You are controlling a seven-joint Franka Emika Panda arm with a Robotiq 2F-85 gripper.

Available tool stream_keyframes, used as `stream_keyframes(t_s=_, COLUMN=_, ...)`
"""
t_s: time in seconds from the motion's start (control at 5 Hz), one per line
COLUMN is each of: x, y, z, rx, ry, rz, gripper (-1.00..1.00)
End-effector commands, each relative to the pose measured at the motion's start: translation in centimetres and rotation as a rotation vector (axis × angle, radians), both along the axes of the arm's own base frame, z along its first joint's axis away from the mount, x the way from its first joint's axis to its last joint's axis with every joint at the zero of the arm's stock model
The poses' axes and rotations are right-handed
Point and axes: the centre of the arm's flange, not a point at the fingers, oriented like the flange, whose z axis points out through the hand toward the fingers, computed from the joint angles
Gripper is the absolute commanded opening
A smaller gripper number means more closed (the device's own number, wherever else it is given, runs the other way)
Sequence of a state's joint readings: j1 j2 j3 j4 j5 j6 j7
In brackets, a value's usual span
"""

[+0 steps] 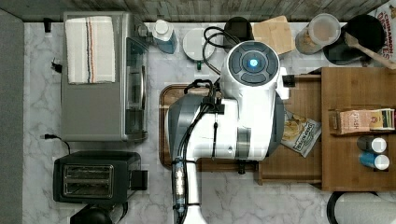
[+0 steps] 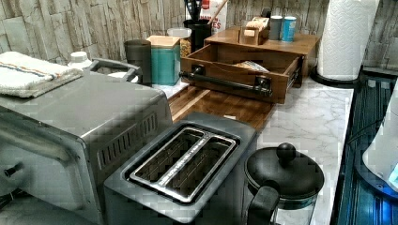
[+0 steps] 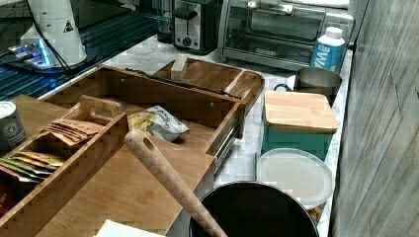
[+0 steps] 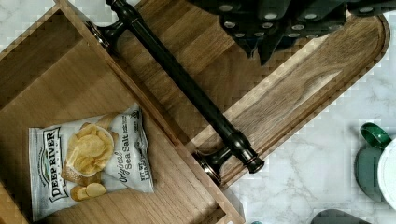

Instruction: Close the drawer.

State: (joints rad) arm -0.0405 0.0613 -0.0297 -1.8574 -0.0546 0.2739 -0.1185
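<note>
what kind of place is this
Most likely a home kitchen counter: a toaster beside a toaster oven on a marble countertop, and an open wooden drawer holding a chip bag.

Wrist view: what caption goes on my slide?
Open drawer holding a chip bag, its dark handle over a wooden tray.

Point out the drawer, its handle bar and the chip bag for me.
drawer (image 4: 56,79), wrist view, on its bare wooden bottom.
handle bar (image 4: 187,86), wrist view, on the middle of the dark bar.
chip bag (image 4: 88,158), wrist view, on the printed front.

chip bag (image 4: 88,161) in open drawer (image 4: 42,79), drawer front over serving tray (image 4: 299,79)
</note>
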Motion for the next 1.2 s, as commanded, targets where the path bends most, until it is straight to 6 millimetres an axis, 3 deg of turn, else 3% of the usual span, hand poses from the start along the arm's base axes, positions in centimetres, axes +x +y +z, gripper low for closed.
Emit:
stream_keyframes(t_s=0.2, x=0.0, y=-0.4, z=0.0, rx=-0.003, ry=0.0, rz=-0.006, gripper=-1.0)
stream_keyframes(t_s=0.4, x=0.0, y=0.6, z=-1.9, rx=-0.003, ry=0.005, rz=0.097, gripper=-1.0)
stream_keyframes(t_s=0.8, x=-0.7, y=3.6, z=-5.6, rx=0.019, ry=-0.015, rz=0.463, gripper=-1.0)
stream_keyframes(t_s=1.0, x=-1.4, y=4.2, z=-8.1, rx=-0.034, ry=0.021, rz=0.605, gripper=-1.0)
stream_keyframes(t_s=1.2, x=-2.6, y=3.0, z=-11.6, rx=-0.059, ry=0.02, rz=0.728, gripper=-1.0)
